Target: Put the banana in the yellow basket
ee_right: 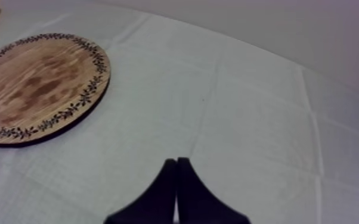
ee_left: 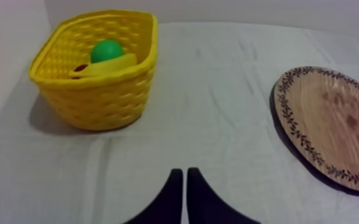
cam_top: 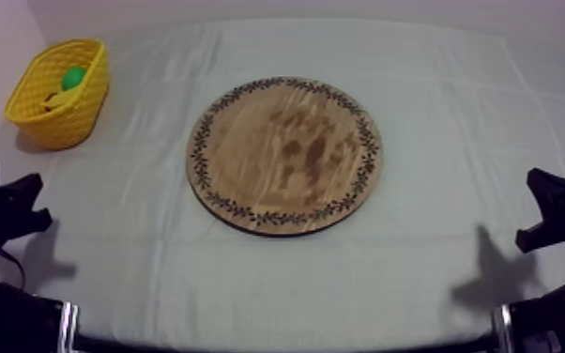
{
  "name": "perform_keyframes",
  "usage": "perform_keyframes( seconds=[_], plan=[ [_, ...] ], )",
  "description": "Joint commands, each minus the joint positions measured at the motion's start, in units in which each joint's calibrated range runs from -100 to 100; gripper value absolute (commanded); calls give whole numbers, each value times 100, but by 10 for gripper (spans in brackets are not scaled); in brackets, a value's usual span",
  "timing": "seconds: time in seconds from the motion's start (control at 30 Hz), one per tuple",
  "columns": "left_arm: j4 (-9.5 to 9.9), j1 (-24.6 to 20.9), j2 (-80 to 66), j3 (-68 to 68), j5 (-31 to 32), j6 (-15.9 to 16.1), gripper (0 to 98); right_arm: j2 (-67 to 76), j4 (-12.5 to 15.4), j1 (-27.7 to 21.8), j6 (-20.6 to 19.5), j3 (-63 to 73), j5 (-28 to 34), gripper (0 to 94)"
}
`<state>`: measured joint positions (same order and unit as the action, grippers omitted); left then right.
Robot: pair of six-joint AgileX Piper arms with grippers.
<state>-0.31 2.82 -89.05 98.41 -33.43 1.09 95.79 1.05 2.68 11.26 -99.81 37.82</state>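
Note:
The round wooden board (cam_top: pixel 284 154) with its patterned rim lies bare at the table's middle; it also appears as the board (ee_left: pixel 337 125) and the board (ee_right: pixel 36 83) in the wrist views. The yellow basket (cam_top: pixel 61 92) stands at the far left. Inside the basket (ee_left: pixel 95 71) lie the yellow banana (ee_left: pixel 107 64), a green pear (ee_left: pixel 106 50) and a bit of a small red fruit (ee_left: pixel 80 68). My left gripper (ee_left: pixel 181 176) is shut on nothing, its fingers together in a narrow wedge, well short of the basket. My right gripper (ee_right: pixel 176 164) is likewise shut and empty, to the right of the board.
The grey-white cloth (cam_top: pixel 436 113) covers the table, with open room around the board. The left arm is still moving at the left edge (cam_top: pixel 0 211), and the right arm (cam_top: pixel 563 211) rests at the right edge.

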Motion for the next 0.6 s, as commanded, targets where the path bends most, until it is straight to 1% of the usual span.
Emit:
perform_keyframes(
  seconds=[0.0, 0.13, 0.3, 0.4, 0.57],
  plan=[
    [106, 31, -188, 5, -172, -119, 1, -3, 0, 0, 0, 3, 1, 2],
    [223, 49, -506, 3, -327, -177, 1, -3, 0, 0, 0, 3, 1, 2],
    [255, -11, -776, 13, -356, -259, 1, -3, 0, 0, 0, 3, 1, 2],
    [260, 42, -907, 42, -279, -403, 1, -3, 0, 0, 0, 3, 1, 2],
    [262, 128, -1061, 119, -28, -751, 1, -3, 0, 0, 0, 3, 1, 2]
  ],
)
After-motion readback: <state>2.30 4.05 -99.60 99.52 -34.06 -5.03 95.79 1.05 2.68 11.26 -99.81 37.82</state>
